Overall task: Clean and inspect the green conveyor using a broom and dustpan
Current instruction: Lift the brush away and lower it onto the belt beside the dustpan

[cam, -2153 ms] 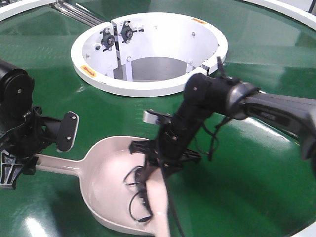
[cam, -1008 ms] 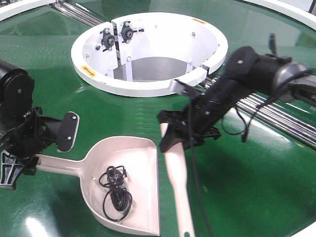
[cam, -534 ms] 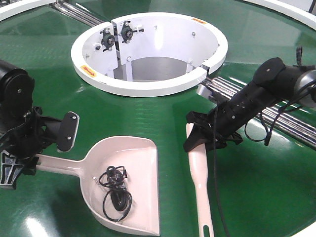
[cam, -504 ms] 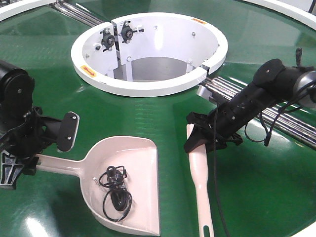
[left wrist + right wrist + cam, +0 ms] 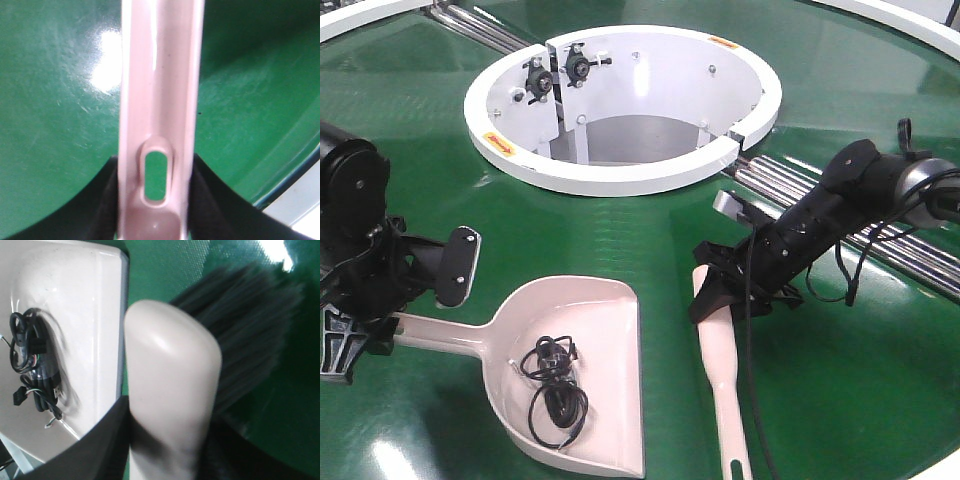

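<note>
**Left gripper.** My left gripper (image 5: 375, 325) is closed on the handle of the dustpan (image 5: 605, 325). The wrist view shows a finger pressed against each side of the handle, level with the hang slot. Gripping this far back leaves the whole pan clear and lets me steer its mouth by turning the handle.

**Dustpan.** The pan appears to lie flat on the conveyor (image 5: 840, 380), its straight open edge facing away from my left gripper. This is the side from which debris is swept in. A coiled black cable (image 5: 552, 385) lies inside the pan, near its middle.

**Right gripper.** My right gripper (image 5: 720, 285) is clamped on the wide rounded end of the broom (image 5: 718, 345), one finger on each side. Holding the head rather than the thin handle gives firm control of the sweeping end.

**Broom.** It is just beside the open edge of the dustpan and apart from it, running roughly parallel to that edge. Its slotted handle points away from the white hub (image 5: 620, 178), which stands beyond the dustpan. Dark bristles (image 5: 250, 330) show in the right wrist view, on the side of the head facing away from the dustpan. I cannot tell whether they touch the belt.

**Assessment.** With the cable in the pan, I judge the sweep of this patch done. Steel rollers (image 5: 880, 235) cross the belt beyond the broom, well apart from the dustpan.
</note>
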{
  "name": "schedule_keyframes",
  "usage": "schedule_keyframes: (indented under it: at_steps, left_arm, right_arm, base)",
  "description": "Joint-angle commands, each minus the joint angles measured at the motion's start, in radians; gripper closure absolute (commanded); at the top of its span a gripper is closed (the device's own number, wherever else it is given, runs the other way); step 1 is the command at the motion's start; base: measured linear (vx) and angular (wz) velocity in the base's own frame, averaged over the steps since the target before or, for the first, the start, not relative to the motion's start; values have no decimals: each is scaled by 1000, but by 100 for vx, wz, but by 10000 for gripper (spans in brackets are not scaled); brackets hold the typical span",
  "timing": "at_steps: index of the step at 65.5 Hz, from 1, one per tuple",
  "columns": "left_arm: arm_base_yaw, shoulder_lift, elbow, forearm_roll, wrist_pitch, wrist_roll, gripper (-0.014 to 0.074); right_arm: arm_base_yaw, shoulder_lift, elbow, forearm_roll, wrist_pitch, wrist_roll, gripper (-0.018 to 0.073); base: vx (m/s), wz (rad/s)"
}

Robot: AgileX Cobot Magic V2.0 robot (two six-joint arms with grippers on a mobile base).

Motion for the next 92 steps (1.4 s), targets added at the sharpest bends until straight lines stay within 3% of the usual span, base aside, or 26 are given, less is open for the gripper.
schedule_keyframes:
  at_steps: [1,17,35,44,92]
  left_arm:
    - [-9,-34,-27,-22,15,-2,620]
    - [-9,-34,-27,-22,15,-2,620]
    - [-9,-34,-27,-22,15,-2,620]
    - [-9,-34,-27,-22,15,-2,620]
    - [-9,-34,-27,-22,15,-2,620]
  right_arm:
    - [-7,-38,-19,16,75,-14,561]
    - [-7,-33,-19,-14,75,-12,479]
    - [-8,-34,-19,-11,75,-1,215]
    - [-8,-34,-19,-11,75,0,129]
    - [-46,-54,-19,-12,75,-1,118]
  base:
    - [0,0]
    - [0,0]
    - [0,0]
    - [0,0]
    - [0,0]
